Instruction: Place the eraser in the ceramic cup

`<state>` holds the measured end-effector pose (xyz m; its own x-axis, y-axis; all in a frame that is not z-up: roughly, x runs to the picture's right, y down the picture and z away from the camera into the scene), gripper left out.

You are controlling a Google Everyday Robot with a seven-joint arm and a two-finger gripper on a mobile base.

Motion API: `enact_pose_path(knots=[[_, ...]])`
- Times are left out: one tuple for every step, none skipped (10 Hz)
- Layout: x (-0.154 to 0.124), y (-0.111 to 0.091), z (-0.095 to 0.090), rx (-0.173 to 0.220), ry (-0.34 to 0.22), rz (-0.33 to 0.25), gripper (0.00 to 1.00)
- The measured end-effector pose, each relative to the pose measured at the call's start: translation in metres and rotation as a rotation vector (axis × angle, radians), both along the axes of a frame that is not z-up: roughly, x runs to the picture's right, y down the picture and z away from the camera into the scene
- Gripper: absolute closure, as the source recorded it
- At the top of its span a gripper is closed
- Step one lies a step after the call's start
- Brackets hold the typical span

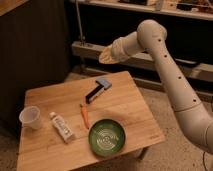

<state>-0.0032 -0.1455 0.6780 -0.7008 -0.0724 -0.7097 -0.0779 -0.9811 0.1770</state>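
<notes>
I see the gripper (106, 55) hanging in the air above the far edge of the table (135, 107), well apart from everything on it. The arm (172, 75) reaches in from the right, rises to a high bend and then runs leftward to the wrist. From this angle I cannot tell whether the claw is apart or together.

The eraser (93, 94) lies flat on the wood in the far middle of the table, set at a slant, roughly below the gripper and a little nearer me. At its far end sits a blue-grey block (104, 83); I cannot tell whether the two touch or only lie side by side.

The cup (29, 117) stands upright near the left edge, well apart from the eraser. Just to its right a white tube (61, 127) lies slanted toward the near edge, its top end nearest the cup, close to the near side of the line from eraser to cup. An orange toy carrot (85, 116) lies just on the near side of the eraser, between the tube and a green bowl (106, 136). The bowl sits by the near edge, with the carrot's near tip close to its rim.
</notes>
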Motion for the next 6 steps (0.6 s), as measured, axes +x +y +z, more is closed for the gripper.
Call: enact_pose_path(knots=[[0.0002,0.0,0.0,0.0,0.0,0.0,0.79],[0.0002,-0.0001,-0.0001,0.0,0.0,0.0,0.79],[0.0005,0.0,0.0,0.0,0.0,0.0,0.79],[0.0007,0.0,0.0,0.0,0.001,0.001,0.79],[0.0006,-0.0001,-0.0001,0.0,0.001,0.001,0.79],[0.0006,-0.0009,-0.0013,0.002,0.001,0.0,0.79]])
